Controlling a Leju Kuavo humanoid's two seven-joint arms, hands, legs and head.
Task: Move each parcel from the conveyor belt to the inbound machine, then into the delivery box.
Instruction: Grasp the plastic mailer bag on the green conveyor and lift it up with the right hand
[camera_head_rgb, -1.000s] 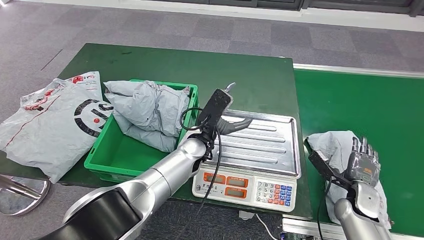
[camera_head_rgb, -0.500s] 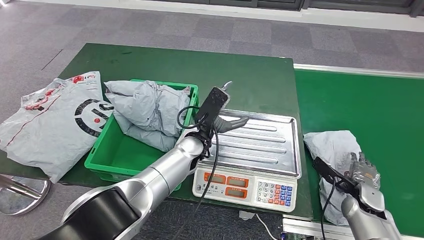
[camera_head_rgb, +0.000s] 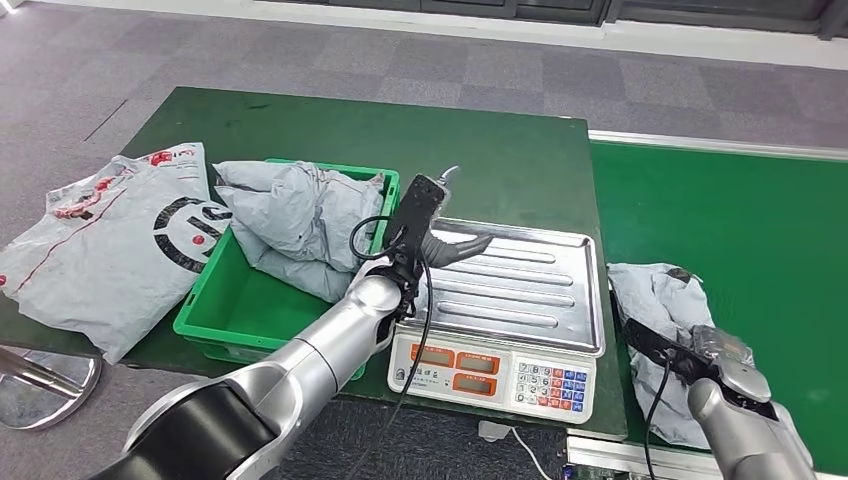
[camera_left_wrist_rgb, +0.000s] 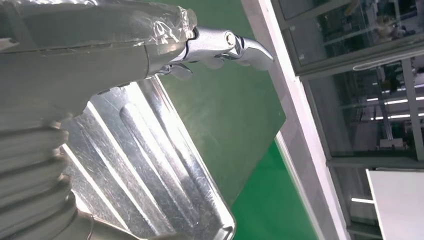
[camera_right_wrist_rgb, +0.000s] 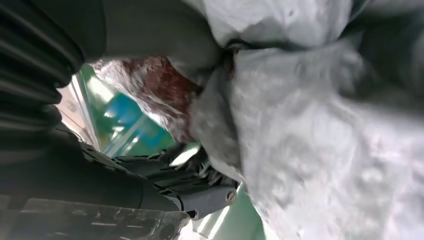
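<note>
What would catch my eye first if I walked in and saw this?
Probably the steel weighing scale at the middle of the green table, with the silver left hand over its tray. To its left, a green crate holds a grey parcel; on the belt, the right hand presses into a crumpled grey parcel.

A crumpled grey parcel (camera_head_rgb: 662, 300) lies on the green conveyor belt (camera_head_rgb: 760, 230), beside the steel-trayed scale (camera_head_rgb: 510, 290); another grey parcel (camera_head_rgb: 295, 215) fills the green crate (camera_head_rgb: 215, 310).
</note>
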